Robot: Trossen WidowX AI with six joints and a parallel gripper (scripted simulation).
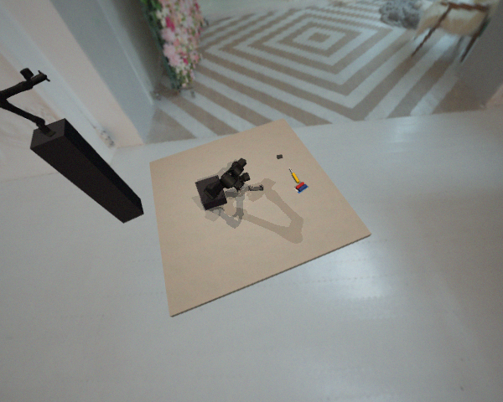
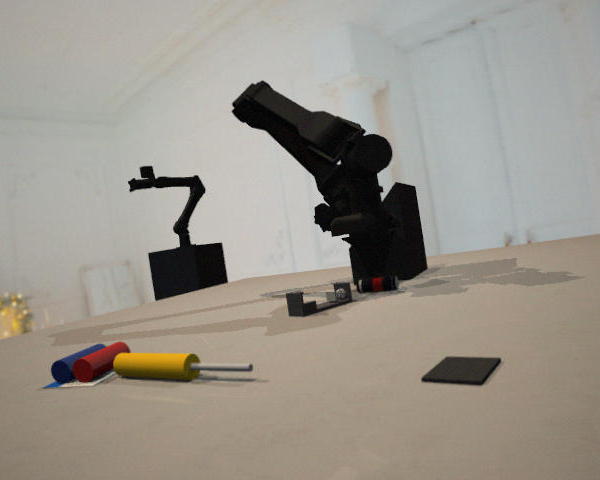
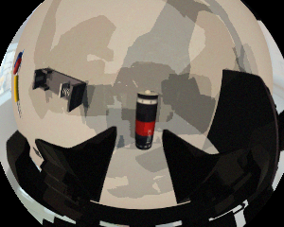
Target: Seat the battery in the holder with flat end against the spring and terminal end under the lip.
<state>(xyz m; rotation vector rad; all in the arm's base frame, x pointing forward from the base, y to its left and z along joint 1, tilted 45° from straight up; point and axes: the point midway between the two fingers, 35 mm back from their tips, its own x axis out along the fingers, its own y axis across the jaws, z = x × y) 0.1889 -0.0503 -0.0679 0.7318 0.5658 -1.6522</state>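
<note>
The battery (image 2: 377, 283) (image 3: 146, 121), black with a red band, lies on its side on the tan mat (image 1: 243, 260), just beside the arm's base. The dark holder (image 1: 256, 188) (image 2: 310, 303) (image 3: 57, 83) stands empty a short way off, with a metal spring at one end; in the wrist view it is at the left. My gripper (image 2: 367, 263) (image 3: 140, 131) is open and low over the mat. In the wrist view its two fingers stand on either side of the battery's near end with gaps showing. The battery points straight away from the wrist.
A yellow-handled screwdriver (image 1: 294, 176) (image 2: 155, 365) lies beside a red cylinder (image 2: 99, 360) and a blue cylinder (image 2: 75, 362). A flat black square (image 1: 279, 157) (image 2: 461, 369) lies farther out. The arm's black base block (image 1: 210, 194) (image 2: 403, 232) stands right behind the battery. A second arm stands on a black box (image 1: 85, 171) (image 2: 186, 268) off the mat.
</note>
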